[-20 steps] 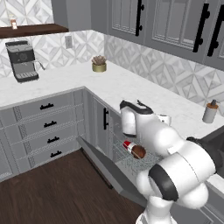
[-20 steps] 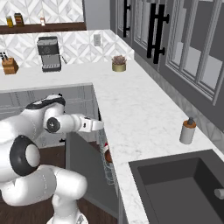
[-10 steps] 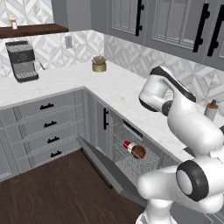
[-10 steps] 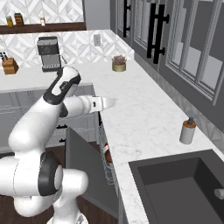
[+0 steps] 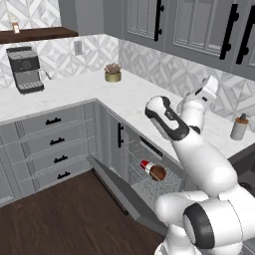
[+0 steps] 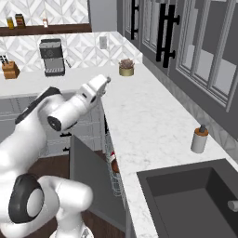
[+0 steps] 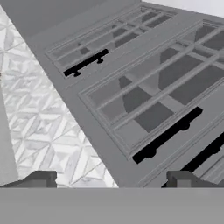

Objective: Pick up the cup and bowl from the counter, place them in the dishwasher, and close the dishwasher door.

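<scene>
Grey kitchen, L-shaped white marble-look counter [image 5: 94, 92] over grey cabinets, patterned tile backsplash. Built-in dishwasher [image 5: 144, 172] under the counter, its flat dark-grey door [image 5: 124, 194] dropped open and sloping toward the floor. Small red plastic cup [image 5: 145, 165] lies on its side in the silver wire rack [image 5: 149, 182], small dark reddish-brown bowl [image 5: 158, 173] touching it on the right. Gripper [image 7: 111, 179] raised high above the counter, pointed up at the glass-front upper cabinets [image 7: 157, 94], fingertips [image 7: 41, 178] spread wide, nothing between them. Gold plant pot [image 5: 113, 75] far on counter, black coffee machine [image 5: 25, 69] far left, grey soap bottle [image 6: 200, 139] near the dark sink [image 6: 186, 195].
</scene>
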Available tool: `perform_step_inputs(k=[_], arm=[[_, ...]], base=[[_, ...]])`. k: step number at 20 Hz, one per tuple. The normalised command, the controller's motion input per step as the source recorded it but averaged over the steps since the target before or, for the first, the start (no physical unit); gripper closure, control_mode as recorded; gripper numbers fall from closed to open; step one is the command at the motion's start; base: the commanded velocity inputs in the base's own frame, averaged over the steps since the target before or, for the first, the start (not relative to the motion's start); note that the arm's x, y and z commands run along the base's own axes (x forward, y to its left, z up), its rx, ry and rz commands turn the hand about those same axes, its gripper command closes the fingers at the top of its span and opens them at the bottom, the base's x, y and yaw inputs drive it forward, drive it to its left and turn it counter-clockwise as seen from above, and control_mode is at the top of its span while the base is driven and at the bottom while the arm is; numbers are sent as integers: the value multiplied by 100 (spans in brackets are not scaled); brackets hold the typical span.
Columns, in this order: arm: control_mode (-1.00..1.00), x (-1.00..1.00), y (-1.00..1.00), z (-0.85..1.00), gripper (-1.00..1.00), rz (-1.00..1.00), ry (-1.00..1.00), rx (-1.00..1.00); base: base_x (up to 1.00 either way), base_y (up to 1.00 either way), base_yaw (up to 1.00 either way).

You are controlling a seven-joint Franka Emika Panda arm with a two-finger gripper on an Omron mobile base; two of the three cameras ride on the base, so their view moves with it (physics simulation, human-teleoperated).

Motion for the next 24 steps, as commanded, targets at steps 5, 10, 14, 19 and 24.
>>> perform_step_inputs(k=[5, 10, 14, 19, 24], arm=[[-100, -21, 31, 82, -100, -9, 48, -64], [-100, -31, 62, 51, -100, 1, 98, -34], [-100, -42, 76, 74, -100, 2, 95, -18], [-100, -6, 80, 7, -100, 8, 96, -13], [-100, 0, 98, -100, -100, 10, 61, -35]], base=[[0, 0, 0], [0, 0, 0], [0, 0, 0], [0, 0, 0], [0, 0, 0]])
